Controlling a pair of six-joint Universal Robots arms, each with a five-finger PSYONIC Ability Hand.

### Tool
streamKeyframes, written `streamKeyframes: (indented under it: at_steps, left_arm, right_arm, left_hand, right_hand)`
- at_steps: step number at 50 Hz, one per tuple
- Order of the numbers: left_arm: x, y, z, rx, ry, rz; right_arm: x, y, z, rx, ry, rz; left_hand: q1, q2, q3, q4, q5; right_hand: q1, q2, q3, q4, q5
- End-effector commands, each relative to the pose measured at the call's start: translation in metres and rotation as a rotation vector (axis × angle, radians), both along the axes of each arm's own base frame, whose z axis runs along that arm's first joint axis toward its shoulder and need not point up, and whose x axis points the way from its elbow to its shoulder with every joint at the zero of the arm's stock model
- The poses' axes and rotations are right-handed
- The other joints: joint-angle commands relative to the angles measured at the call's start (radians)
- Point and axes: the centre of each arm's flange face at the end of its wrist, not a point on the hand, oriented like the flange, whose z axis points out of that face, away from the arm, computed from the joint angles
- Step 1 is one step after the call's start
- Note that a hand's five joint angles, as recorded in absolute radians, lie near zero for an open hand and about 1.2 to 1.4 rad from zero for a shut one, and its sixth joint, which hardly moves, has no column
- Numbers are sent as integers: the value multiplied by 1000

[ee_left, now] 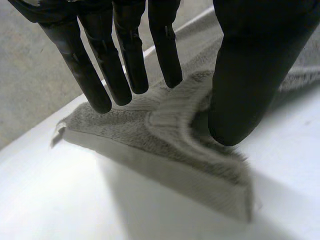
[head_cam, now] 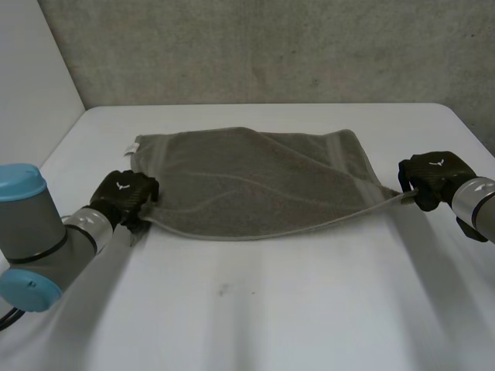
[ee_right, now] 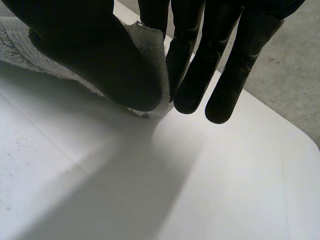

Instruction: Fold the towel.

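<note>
since each hand has a corner of the towel point(head_cam: 255, 182) in its grip, the step in hand seems to be the first fold, and it will go well only if both grips work equally. the left hand point(ee_left: 250, 75) pinches the near left corner between its straight fingers and its thumb, with the cloth raised a little off the surface point(head_cam: 309, 309). the right hand point(ee_right: 90, 45) pinches the near right corner in the same way, with only a small tip of cloth between thumb and fingers. from these two corners the near edge runs stretched between the hands, while the rest of the towel lies flat in the middle of the surface, with a small white label point(head_cam: 130, 147) at its far left corner. i think the good way is to lift both corners together, at the same height, carry them over the cloth and lay them just on the far corners, so the edges meet. the right grip looks thin, so a strong pull outward could make that corner slip; light tension is safer. some wrinkles cross the middle and may get trapped inside the fold.
</note>
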Motion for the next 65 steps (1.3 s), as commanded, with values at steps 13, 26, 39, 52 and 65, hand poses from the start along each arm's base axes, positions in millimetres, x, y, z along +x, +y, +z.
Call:
streamKeyframes:
  at_steps: [13, 26, 39, 52, 65]
  left_arm:
    - [9, 12, 37, -116, -110, 61]
    - [28, 121, 40, 259, -604, -279]
    - [14, 80, 56, 94, -462, -329]
    - [-23, -8, 35, -128, -358, -194]
    - [-46, -68, 10, -210, -331, -119]
  right_arm:
    - [-2, 9, 14, 16, 71, 24]
    - [-24, 92, 24, 362, 499, 308]
    - [-23, 54, 28, 186, 441, 203]
    - [22, -21, -4, -52, 317, 120]
    - [43, -77, -24, -349, 311, 19]
  left_hand:
    - [748, 748, 748, 750, 749]
    - [748, 748, 748, 750, 749]
    - [748, 748, 748, 750, 749]
    - [748, 748, 748, 750, 749]
    - [748, 748, 748, 750, 749]
  right_hand:
    - [403, 223, 207, 201, 226]
    - [403, 223, 207, 201, 226]
    - [403, 223, 207, 201, 226]
    - [403, 223, 207, 201, 226]
    - [403, 223, 207, 201, 226]
